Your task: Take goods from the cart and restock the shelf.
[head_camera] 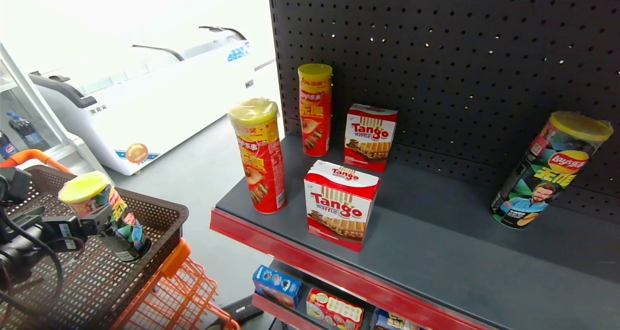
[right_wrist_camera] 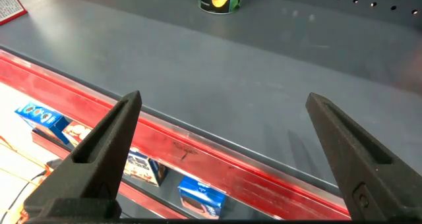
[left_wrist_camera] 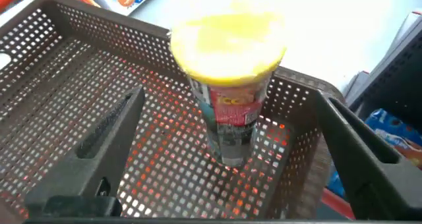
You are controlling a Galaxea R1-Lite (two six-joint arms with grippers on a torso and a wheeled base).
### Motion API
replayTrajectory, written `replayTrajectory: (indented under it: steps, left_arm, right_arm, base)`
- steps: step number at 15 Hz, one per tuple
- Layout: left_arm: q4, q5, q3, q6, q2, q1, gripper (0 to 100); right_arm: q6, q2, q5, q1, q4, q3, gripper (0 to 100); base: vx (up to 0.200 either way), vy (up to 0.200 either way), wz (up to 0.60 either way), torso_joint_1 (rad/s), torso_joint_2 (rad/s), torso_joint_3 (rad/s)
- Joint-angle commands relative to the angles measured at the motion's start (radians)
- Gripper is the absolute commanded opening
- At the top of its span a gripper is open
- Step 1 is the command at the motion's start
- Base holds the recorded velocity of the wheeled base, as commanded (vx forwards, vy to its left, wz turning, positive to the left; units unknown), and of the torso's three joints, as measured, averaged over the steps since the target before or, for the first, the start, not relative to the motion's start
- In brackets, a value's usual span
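**Yellow-lidded can in the cart basket, between spread jaws**

Nearest, the left gripper [left_wrist_camera: 227, 102] sits inside the brown mesh basket [head_camera: 160, 209] on top of the orange cart [head_camera: 179, 291]. Its jaws are spread, one on each side of a chip can [head_camera: 104, 209] with a yellow lid. The left wrist view shows a gap on both sides, so they are not pinching it. The can's base points down toward the basket floor.

The right gripper [right_wrist_camera: 223, 99] hangs above the red front edge of the shelf [head_camera: 436, 233], its jaws wide apart and holding nothing.

On the dark shelf board, a wafer box [head_camera: 340, 204] stands near the front. Just beside it is a tall red can [head_camera: 258, 155]. Behind them, close to the pegboard [head_camera: 460, 54], stand a second red can [head_camera: 315, 109] and a second wafer box [head_camera: 370, 137]. Well apart to the right, a black can [head_camera: 550, 170] with a yellow lid stands alone against the pegboard. Small packages [head_camera: 277, 284] lie on the tier below. A white chest freezer [head_camera: 145, 92] stands farther off across the floor.
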Motion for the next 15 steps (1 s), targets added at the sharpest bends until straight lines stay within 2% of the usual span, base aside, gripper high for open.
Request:
replayTrajectory:
  steps: [1,4,6,13,15]
  left_arm:
    - [-0.132,-0.001,0.036,0.001,0.199,-0.022,100]
    - [-0.255,-0.001,0.024,0.001,0.294,-0.022,100]
    - [-0.298,0.001,0.012,0.000,0.343,-0.018,100]
    - [-0.302,0.001,-0.104,-0.008,0.432,0.007,100]
    - [-0.305,0.001,-0.122,-0.028,0.451,0.002,100]
  right_arm:
    - [0.000,0.001,0.000,-0.001,0.000,0.000,100]
    - [0.000,0.001,0.000,0.000,0.000,0.000,100]
    - [0.000,0.001,0.000,-0.001,0.000,0.000,100]
    - [0.000,0.001,0.000,0.000,0.000,0.000,100]
    - [0.000,0.001,0.002,-0.001,0.000,0.000,100]
  base:
    - [0.000,0.000,0.00,0.000,0.00,0.000]
    - [0.000,0.000,0.00,0.000,0.00,0.000]
    - [0.000,0.000,0.00,0.000,0.00,0.000]
    - [0.000,0.000,0.00,0.000,0.00,0.000]
    - [0.000,0.000,0.00,0.000,0.00,0.000]
